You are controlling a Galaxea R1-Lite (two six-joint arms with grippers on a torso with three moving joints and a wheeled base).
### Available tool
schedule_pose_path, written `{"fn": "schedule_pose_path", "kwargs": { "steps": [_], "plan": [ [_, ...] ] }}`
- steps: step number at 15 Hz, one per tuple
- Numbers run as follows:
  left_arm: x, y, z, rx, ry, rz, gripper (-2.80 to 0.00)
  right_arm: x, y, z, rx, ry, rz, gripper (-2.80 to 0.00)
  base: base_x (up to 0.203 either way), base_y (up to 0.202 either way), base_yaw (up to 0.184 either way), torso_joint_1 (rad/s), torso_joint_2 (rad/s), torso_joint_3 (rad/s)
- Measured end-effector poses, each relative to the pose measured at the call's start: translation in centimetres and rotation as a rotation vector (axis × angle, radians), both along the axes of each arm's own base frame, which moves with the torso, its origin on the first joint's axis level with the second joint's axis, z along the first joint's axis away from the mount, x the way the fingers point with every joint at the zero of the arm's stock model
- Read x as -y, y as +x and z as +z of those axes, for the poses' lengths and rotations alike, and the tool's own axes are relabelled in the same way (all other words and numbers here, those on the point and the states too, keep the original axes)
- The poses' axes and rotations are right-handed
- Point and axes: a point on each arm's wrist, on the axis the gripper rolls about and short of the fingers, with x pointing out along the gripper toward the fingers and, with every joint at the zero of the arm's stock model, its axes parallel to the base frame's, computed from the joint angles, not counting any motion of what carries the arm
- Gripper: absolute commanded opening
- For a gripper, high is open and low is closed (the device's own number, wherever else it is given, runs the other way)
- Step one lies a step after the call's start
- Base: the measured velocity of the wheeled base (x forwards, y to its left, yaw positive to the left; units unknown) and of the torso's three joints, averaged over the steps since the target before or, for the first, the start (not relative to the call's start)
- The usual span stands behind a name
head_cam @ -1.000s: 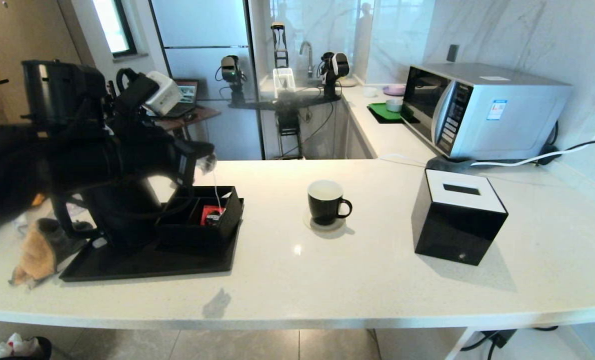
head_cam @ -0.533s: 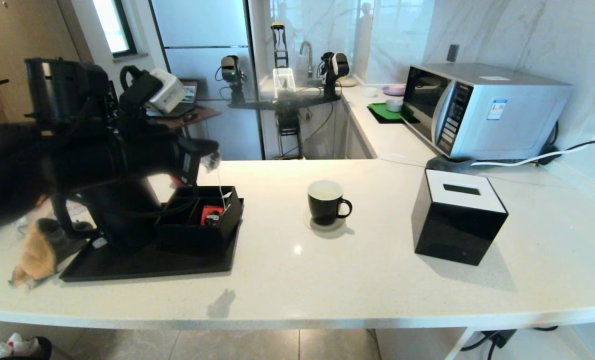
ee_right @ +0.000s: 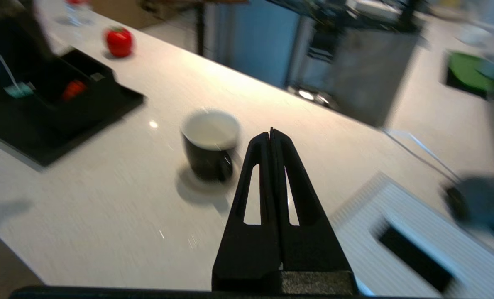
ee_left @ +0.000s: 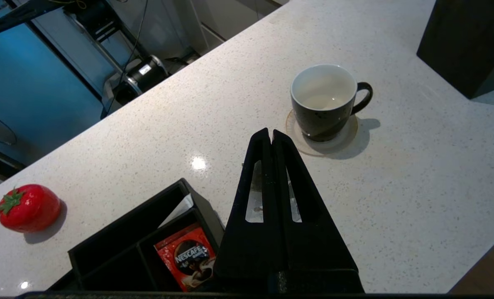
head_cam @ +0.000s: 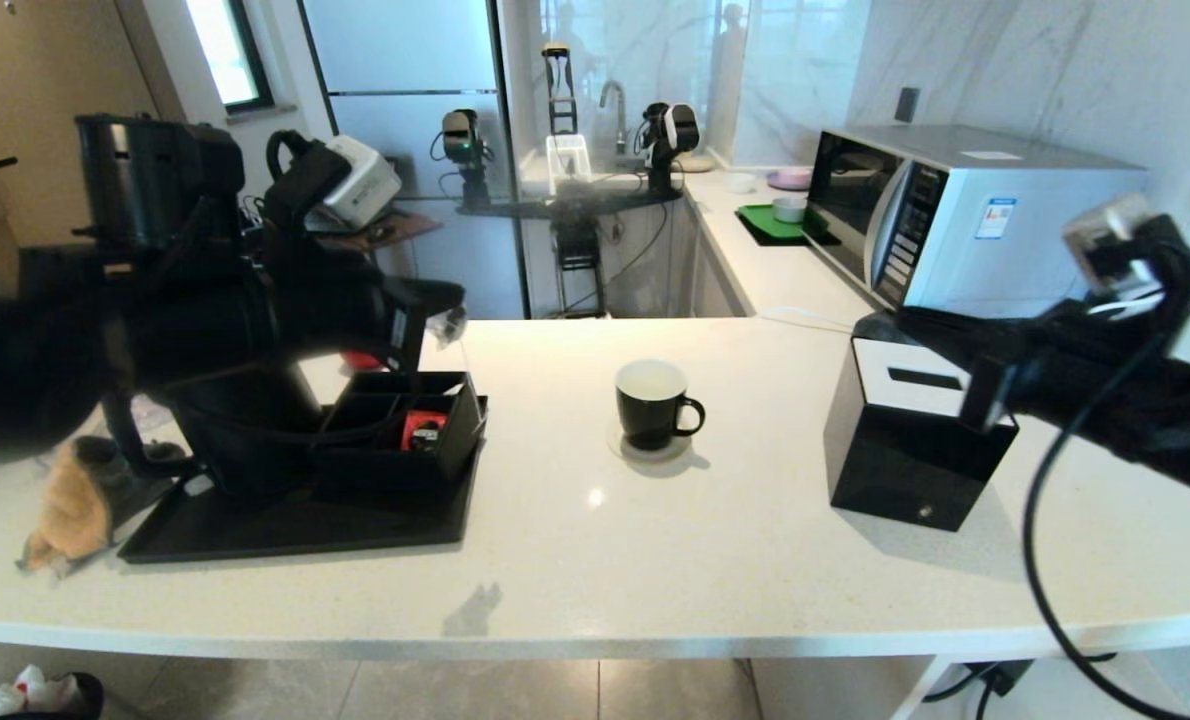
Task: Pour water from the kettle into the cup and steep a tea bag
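Note:
My left gripper [head_cam: 447,318] is shut on the tea bag [head_cam: 448,326], a small greyish pouch held in the air above the black organiser box; its white string hangs down. In the left wrist view the pouch [ee_left: 254,203] shows through the slots of the closed fingers [ee_left: 270,133]. To the right of that gripper, the cup [head_cam: 653,402] stands on a coaster, black with a white inside [ee_left: 322,89]. The kettle [head_cam: 245,425] stands on the black tray, mostly hidden behind my left arm. My right gripper [head_cam: 905,320] is shut and empty above the tissue box, right of the cup [ee_right: 210,143].
The black tray [head_cam: 295,525] carries the organiser box [head_cam: 410,460] with a red coffee packet [ee_left: 187,255]. A black tissue box [head_cam: 890,470] stands right of the cup, a microwave [head_cam: 965,220] behind it. A brown cloth [head_cam: 75,500] lies at the far left, a red tomato [ee_left: 29,207] behind the tray.
My left gripper has moved right towards the cup with the tea bag in it. My right arm has come into view from the right, over the tissue box.

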Motion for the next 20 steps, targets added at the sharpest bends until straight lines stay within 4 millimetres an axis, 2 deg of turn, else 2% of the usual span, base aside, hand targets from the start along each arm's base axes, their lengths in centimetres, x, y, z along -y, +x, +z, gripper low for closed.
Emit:
{"fn": "schedule_pose_path", "kwargs": {
  "steps": [2, 4, 6, 8, 9, 13, 20],
  "plan": [
    [0.2, -0.1, 0.0, 0.003, -0.001, -0.007, -2.8, -4.2, 3.1, 0.3, 0.01, 0.047, 0.124, -2.8, 0.0, 0.0, 0.0, 0.0, 0.0, 0.0],
    [0.4, 0.0, 0.3, 0.03, -0.011, -0.011, -2.8, -8.4, 4.6, -0.2, -0.028, 0.101, 0.235, -2.8, 0.0, 0.0, 0.0, 0.0, 0.0, 0.0],
    [0.6, 0.1, 0.5, 0.055, -0.022, -0.013, -2.8, -11.6, 5.0, -1.2, -0.069, 0.125, 0.315, -2.8, 0.0, 0.0, 0.0, 0.0, 0.0, 0.0],
    [0.9, 0.0, 0.5, 0.058, -0.024, -0.023, -2.8, -14.0, 4.5, -2.1, -0.111, 0.131, 0.396, -2.8, 0.0, 0.0, 0.0, 0.0, 0.0, 0.0],
    [1.1, -0.1, 0.4, 0.058, -0.024, -0.03, -2.8, -14.8, 4.2, -2.4, -0.128, 0.134, 0.429, 0.0, 0.0, 0.0, 0.0, 0.0, 0.0, 0.0],
    [2.2, -0.5, 0.4, 0.058, -0.027, -0.067, -2.8, -16.3, 4.1, -3.8, -0.172, 0.133, 0.467, 0.0, 0.0, 0.0, 0.0, 0.0, 0.0, 0.0],
    [3.6, -1.1, 0.5, 0.062, -0.031, -0.12, -2.8, -18.3, 4.1, -4.9, -0.18, 0.186, 0.511, 0.0, 0.0, 0.0, 0.0, 0.0, 0.0, 0.0]
  ]
}}
